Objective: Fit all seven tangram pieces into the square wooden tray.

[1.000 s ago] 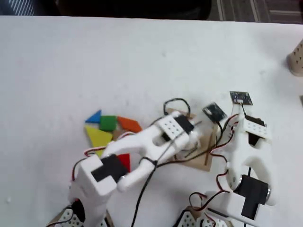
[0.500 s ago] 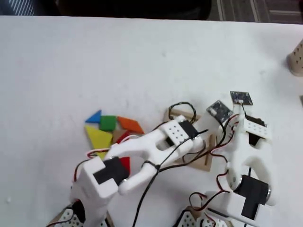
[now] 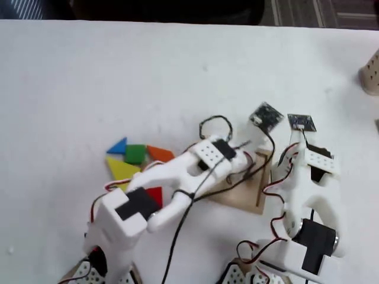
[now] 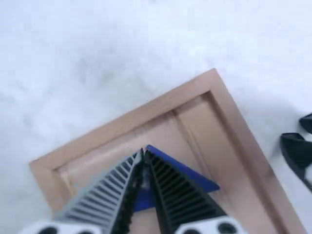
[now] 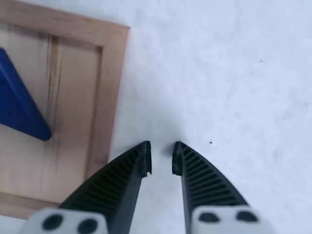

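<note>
- white table [image 3: 177, 71] in the high view, with the wooden tray [image 3: 240, 200] lying near the arms' bases.
- the left arm [image 3: 177, 174] stretches across the tray and covers most of it. the right arm [image 3: 311, 177] stands just beside the tray.
- on the other side of the left arm, apart from the tray, sits a tight cluster of loose pieces: a light blue triangle [image 3: 118, 146], a green square [image 3: 135, 154], an orange piece [image 3: 160, 154] and a yellow triangle [image 3: 121, 170].
- a red piece [image 3: 155, 196] lies near them, partly under the left arm.
- left wrist view: the left gripper [image 4: 144, 155] has its fingers pressed together, with the tips down on the blue triangle [image 4: 195, 176].
- that triangle lies flat inside the tray, apart from the rim.
- right wrist view: the right gripper [image 5: 161, 158] has its fingers a little apart with nothing between them. it is over bare table, just beside the tray's outer rim.
- the blue triangle shows inside the tray here, one corner pointing toward that rim without touching it.
</note>
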